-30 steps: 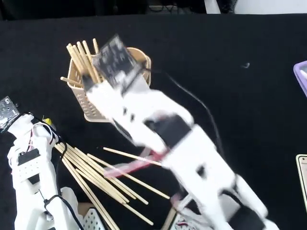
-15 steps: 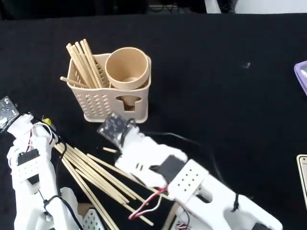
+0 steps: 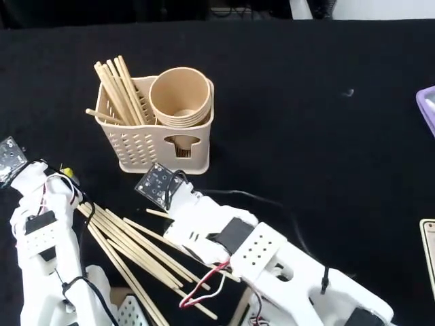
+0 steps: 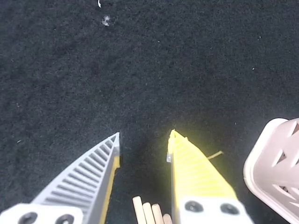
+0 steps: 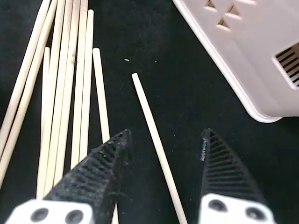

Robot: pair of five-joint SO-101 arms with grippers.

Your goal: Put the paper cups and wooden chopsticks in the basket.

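Note:
A cream basket [image 3: 153,146] holds stacked paper cups [image 3: 180,95] and a bunch of wooden chopsticks [image 3: 119,85]. Several loose chopsticks [image 3: 139,248] lie fanned on the black table in front of it. My right arm [image 3: 224,238] stretches over them. In the right wrist view my right gripper [image 5: 166,135] is open, low over the table, with a single chopstick [image 5: 156,144] running between its fingers and the bundle [image 5: 65,93] beside it. The left gripper [image 4: 144,135] is open over bare cloth, with chopstick ends [image 4: 149,212] between its fingers near their base. The basket corner [image 4: 275,163] is close by.
My left arm [image 3: 41,231] stands at the table's left front. A purple object [image 3: 427,102] and a flat card-like thing [image 3: 428,251] sit at the right edge. The basket wall [image 5: 252,51] is just beyond the right gripper.
The right arm has drawn back from above the basket and come down over the loose chopsticks, uncovering the cups in the basket. The left arm has stayed put.

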